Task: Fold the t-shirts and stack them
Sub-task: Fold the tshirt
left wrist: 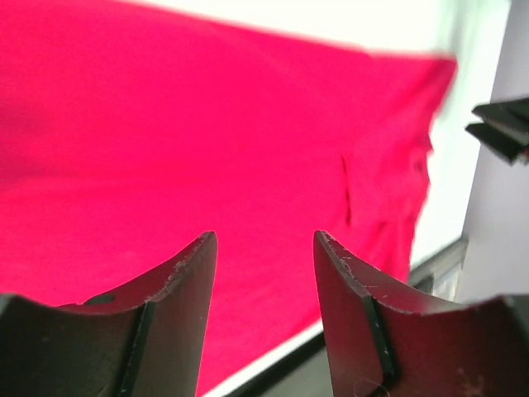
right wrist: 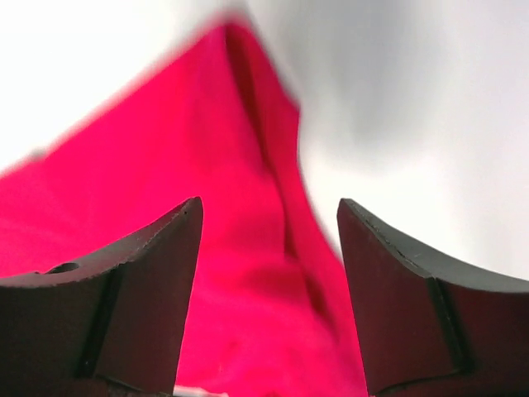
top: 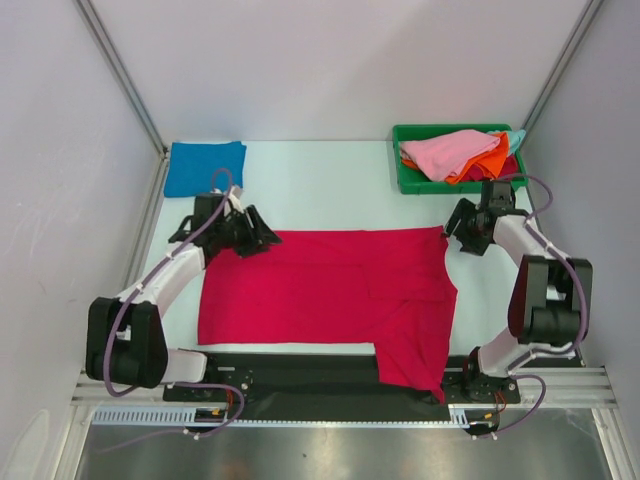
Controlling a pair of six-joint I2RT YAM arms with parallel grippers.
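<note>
You have the crimson t-shirt lying spread flat on the worktop, and the L jaws and R jaws stand open w/ nothing held, each near a far corner of it.

Robot lab test cell, not a home. White table boxed in by blank white wall panels on aluminium posts. Left arm and right arm bolted to a black base plate on a metal rail, above a bare steel sheet. Only household items: t-shirts, green bin.
</note>
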